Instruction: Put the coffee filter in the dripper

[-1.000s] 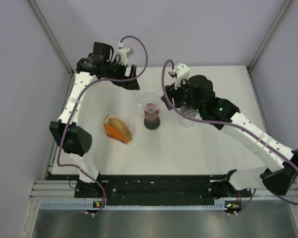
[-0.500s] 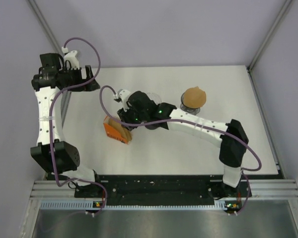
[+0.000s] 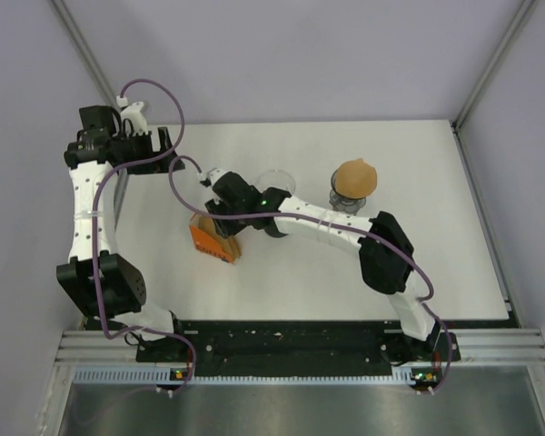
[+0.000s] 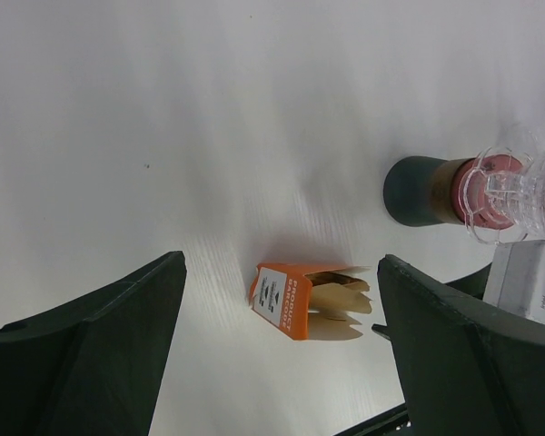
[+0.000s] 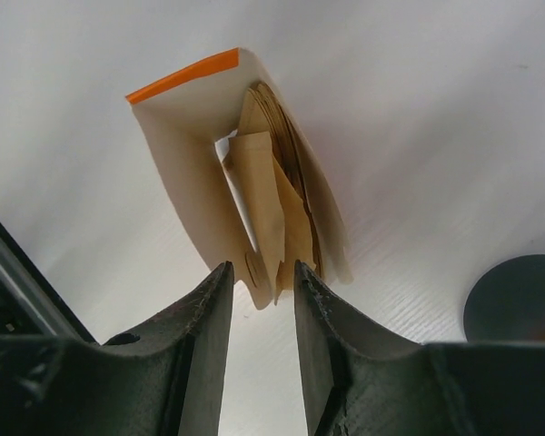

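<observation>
About half of the task looks undone: the remaining filters point(image 5: 280, 209) are a brown stack standing in the open orange box point(image 3: 203, 241). The clear dripper point(image 3: 276, 179), just right of the box on its dark base point(image 4: 420, 191), shows no paper in it. Further right of the box, a brown filter already point(image 3: 354, 175) sits in another dripper. By my reading, what is left is to pinch one filter, lift it out, carry it to the dripper and seat it. The right gripper point(image 5: 259, 295) is at the box's mouth, jaws narrow with a slit between, straddling the front filter's edge without clearly clamping it. The left gripper point(image 4: 282, 262), well up and left of the box, is spread wide and holds nothing.
</observation>
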Motion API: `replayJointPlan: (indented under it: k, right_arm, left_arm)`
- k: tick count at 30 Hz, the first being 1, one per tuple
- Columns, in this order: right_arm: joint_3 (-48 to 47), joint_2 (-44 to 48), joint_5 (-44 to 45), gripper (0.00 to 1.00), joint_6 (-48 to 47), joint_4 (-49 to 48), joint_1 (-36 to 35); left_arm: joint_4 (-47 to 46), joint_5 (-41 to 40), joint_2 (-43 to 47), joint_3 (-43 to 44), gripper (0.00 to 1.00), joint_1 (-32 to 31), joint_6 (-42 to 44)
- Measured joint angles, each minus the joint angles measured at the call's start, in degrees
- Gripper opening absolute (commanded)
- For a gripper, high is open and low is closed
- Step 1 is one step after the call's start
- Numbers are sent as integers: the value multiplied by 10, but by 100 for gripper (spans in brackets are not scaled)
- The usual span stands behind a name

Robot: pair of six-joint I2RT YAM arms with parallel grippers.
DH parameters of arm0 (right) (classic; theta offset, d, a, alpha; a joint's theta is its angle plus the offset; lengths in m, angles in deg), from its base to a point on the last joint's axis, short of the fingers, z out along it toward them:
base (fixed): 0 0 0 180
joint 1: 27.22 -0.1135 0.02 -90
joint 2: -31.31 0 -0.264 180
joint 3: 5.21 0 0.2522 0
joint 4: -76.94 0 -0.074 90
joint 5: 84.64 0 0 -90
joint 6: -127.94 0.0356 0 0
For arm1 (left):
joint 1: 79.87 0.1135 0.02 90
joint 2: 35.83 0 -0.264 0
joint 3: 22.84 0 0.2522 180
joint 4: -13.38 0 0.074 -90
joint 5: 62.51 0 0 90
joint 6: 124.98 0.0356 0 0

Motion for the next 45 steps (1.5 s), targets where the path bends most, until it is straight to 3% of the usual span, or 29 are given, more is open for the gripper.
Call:
replayJointPlan:
  k: [4,13,18,26,37,45]
  right_arm:
    - [-1,-10,14,34,8,5,0]
    - [-23,-37,0,20,19,9,0]
    - [-24,-44,-16,18,22,10,0]
    - [-39,-57,-32,0,21,10,0]
    - [-45,-49,-26,0,-16,19,0]
    - [-34,11,-34,0,-76,23,-1]
  left_arm:
    - [-7,6,0,0,92,0,-1]
    - [-12,12,0,-1,91,0,-1]
    - [-12,13,0,-3,91,0,-1]
    - [-12,15,0,-3,91,0,-1]
    - [-12,28,0,-3,91,0,0]
    - [-11,41,0,-3,91,0,1]
